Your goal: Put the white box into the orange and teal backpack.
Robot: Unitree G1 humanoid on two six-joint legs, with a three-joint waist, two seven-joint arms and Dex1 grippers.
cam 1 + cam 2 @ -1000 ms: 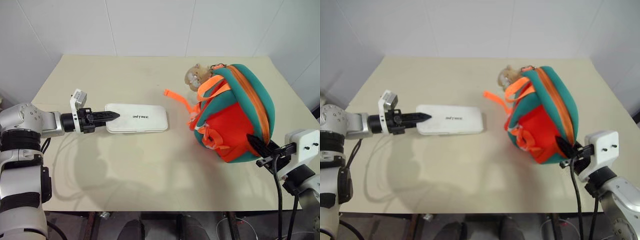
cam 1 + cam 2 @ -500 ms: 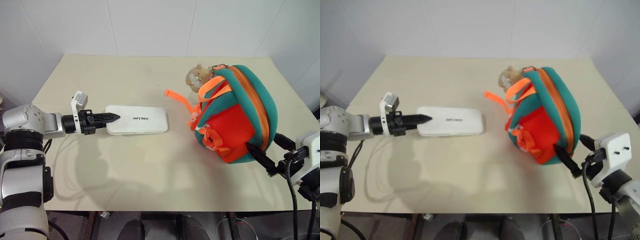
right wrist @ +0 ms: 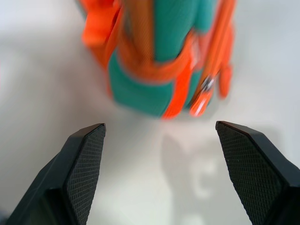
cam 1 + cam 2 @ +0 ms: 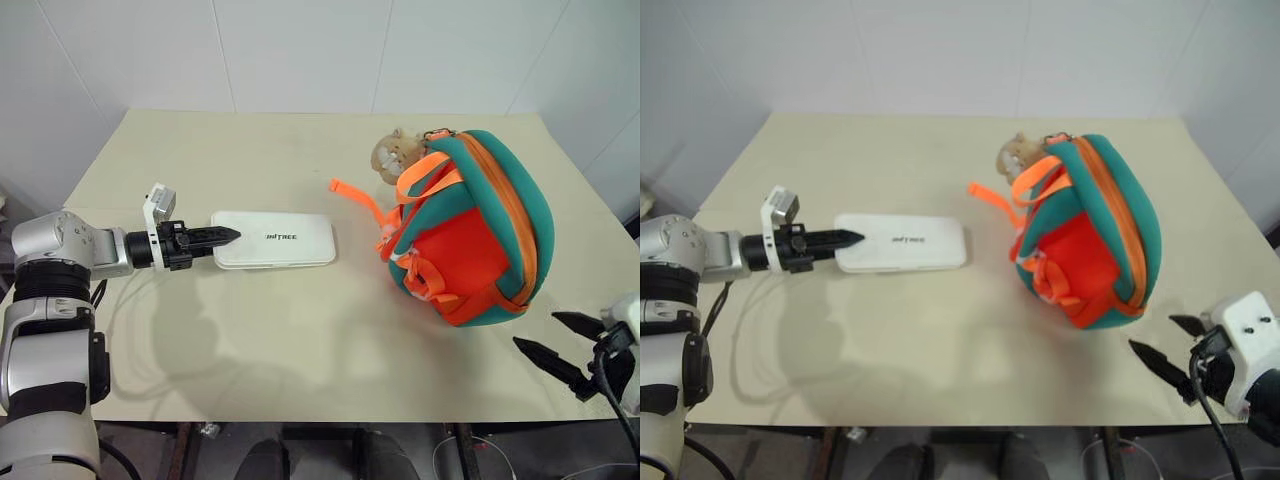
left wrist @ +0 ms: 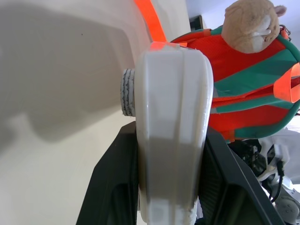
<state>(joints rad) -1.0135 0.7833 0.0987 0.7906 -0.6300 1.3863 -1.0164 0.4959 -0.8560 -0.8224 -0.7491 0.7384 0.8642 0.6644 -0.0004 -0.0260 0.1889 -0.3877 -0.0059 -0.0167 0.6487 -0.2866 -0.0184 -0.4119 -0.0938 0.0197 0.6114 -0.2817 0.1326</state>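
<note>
Gripping: my left pincer (image 4: 222,236) is clenched on the near short end of the white box (image 4: 275,237); the left wrist view shows the case's edge seated between both black fingers (image 5: 110,187).
Box position: held level just above the counter (image 4: 300,350), at centre-left, lettering up.
Box long axis: runs nine o'clock to three o'clock across the counter, in line with my left pincer, which comes in from the nine o'clock end.
Backpack position: the orange and teal backpack (image 4: 480,235) stands at the three o'clock side of the box, well apart from it, with bare counter between; a tan plush charm (image 4: 395,152) sits at its eleven o'clock corner.
Backpack opening: zipper track runs over the top; I cannot tell whether it is open.
Right pincer: my right pincer (image 4: 560,345) is released, fingers spread wide, grasping nothing, hovering just off the backpack's five o'clock corner.
Governing relation: the box lies along its own axis toward the backpack, so my judgement is that the left arm, the nearer one, carries it toward three o'clock.
Risk: an end grip on a long case may let it droop.
</note>
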